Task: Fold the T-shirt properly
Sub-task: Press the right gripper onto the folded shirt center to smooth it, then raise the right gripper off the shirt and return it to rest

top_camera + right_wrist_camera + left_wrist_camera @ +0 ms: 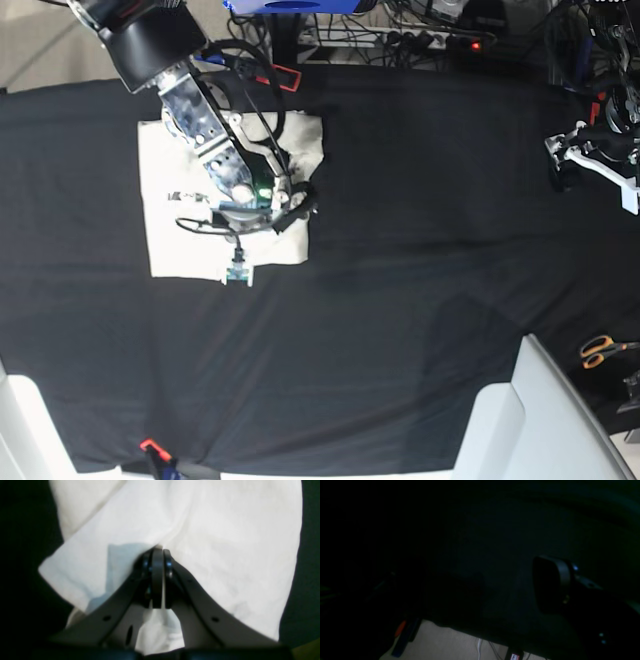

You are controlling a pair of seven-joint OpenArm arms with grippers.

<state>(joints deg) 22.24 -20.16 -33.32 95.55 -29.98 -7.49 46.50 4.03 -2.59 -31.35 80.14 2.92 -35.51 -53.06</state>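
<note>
The cream T-shirt (185, 235) lies partly folded into a rough rectangle on the black table cloth (400, 300) at the upper left of the base view. My right gripper (298, 205) is low over the shirt's lower middle. In the right wrist view the right gripper (158, 551) has its jaws closed together, with creases in the T-shirt (225, 542) running out from the tips. My left gripper (572, 150) hovers near the table's far right edge, away from the shirt. The left wrist view is very dark and shows only one finger (551, 585).
Orange-handled scissors (600, 350) lie off the table's right side. A white panel (530, 420) stands at the bottom right. Cables and a power strip (420, 40) run along the back edge. A red clamp (285, 75) is behind the shirt.
</note>
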